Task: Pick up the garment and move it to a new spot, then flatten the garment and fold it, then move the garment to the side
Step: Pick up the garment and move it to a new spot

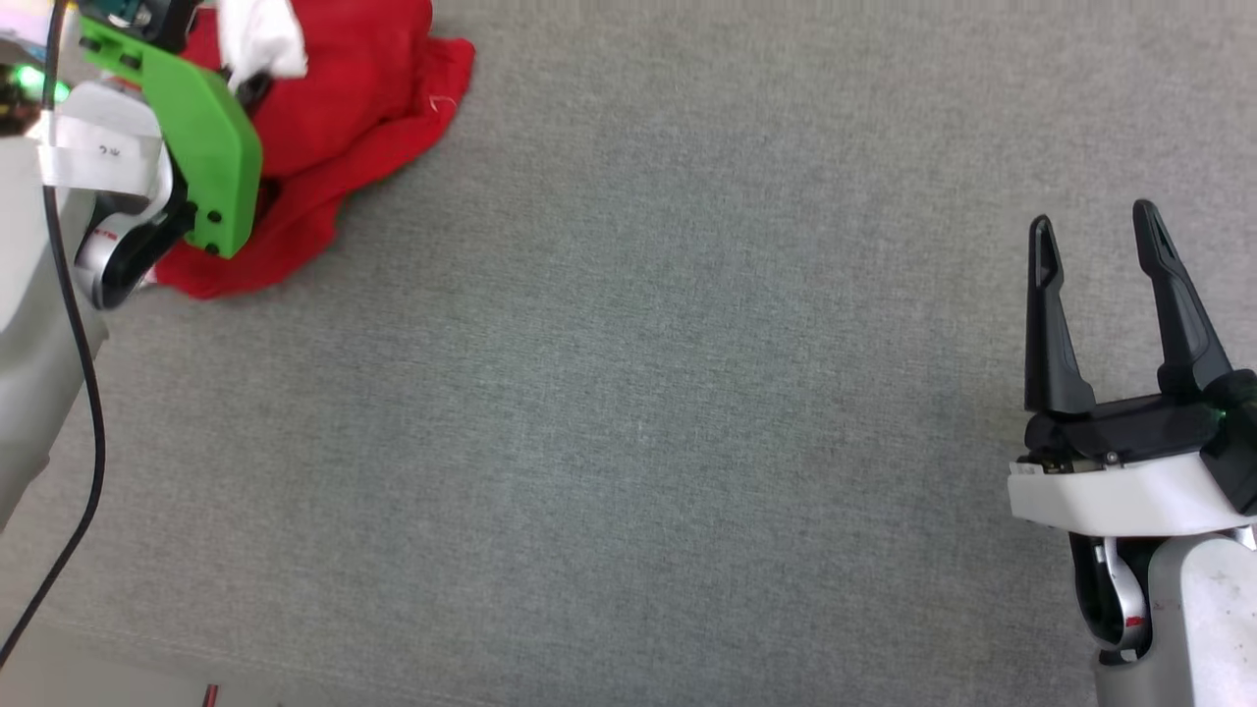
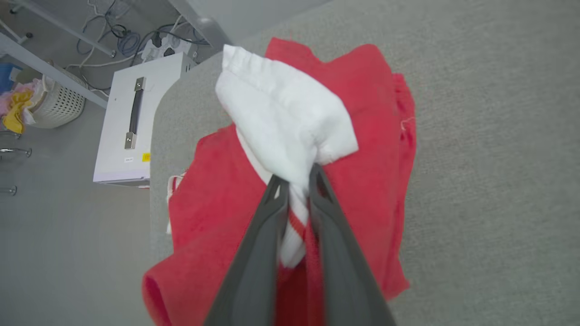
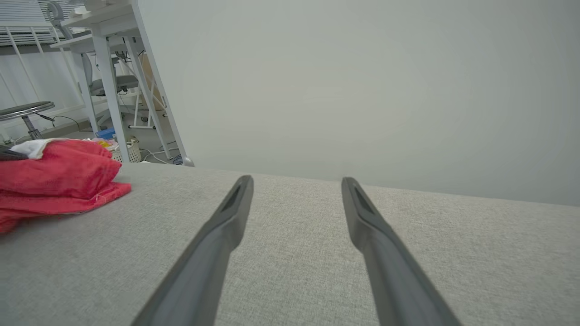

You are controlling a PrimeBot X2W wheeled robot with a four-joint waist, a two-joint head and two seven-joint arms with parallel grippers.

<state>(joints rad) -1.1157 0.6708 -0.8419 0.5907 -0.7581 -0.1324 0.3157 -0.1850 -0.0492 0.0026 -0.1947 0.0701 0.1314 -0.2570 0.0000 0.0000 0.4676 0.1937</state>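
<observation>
Pinching at the far left corner of our grey bench (image 1: 638,412), our left gripper (image 2: 297,177) has its jaws nearly together on the white sleeve (image 2: 281,113) and striped trim of the crumpled red garment (image 2: 367,113); our right gripper (image 1: 1092,218) hovers well apart, jaws spread wide, holding nothing.

Lab — floor cables (image 2: 118,32), white desks (image 3: 103,19)
</observation>
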